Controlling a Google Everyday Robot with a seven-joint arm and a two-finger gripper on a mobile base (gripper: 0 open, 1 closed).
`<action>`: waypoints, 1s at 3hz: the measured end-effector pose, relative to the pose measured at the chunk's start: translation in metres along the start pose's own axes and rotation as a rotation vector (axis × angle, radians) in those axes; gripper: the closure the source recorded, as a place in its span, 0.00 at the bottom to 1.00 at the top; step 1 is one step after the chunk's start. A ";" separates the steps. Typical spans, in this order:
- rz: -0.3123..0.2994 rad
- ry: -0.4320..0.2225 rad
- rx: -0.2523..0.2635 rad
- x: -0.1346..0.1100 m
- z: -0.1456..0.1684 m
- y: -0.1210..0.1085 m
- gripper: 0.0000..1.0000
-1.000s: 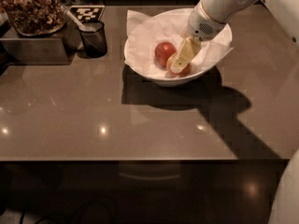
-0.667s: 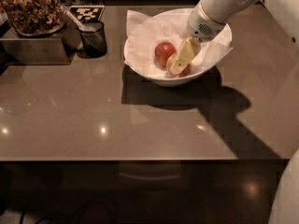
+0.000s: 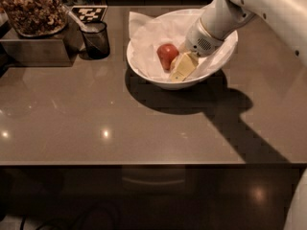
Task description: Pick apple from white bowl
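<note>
Slippage worries me: the apple [image 3: 167, 55] lies mid-way in the white bowl [image 3: 139, 70], the gripper [image 3: 182, 67], width I cannot tell, toward that bowl's near rim, so closing off-centre could roll it away.

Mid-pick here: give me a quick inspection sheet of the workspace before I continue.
Surface: brown countertop, glossy, with light glints.
Job's things: apple lies inside the white bowl, on its paper liner.
Clutter: dark cup left of the bowl; container of brown bits; checkered marker.
Grippers: gripper down in the bowl, close beside the apple; contact unclear.
Cables: dark ones on the floor, lower left.
Surroundings: dark floor below the counter edge.
</note>
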State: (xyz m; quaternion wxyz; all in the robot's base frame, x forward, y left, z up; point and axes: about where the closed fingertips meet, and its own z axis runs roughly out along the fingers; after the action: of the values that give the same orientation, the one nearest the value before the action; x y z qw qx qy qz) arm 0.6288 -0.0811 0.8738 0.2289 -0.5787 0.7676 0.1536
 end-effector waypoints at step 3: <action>-0.009 0.010 -0.046 0.003 0.015 0.004 0.46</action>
State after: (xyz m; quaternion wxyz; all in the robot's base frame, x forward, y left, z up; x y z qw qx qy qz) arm 0.6271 -0.0751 0.8597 0.2124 -0.5878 0.7625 0.1673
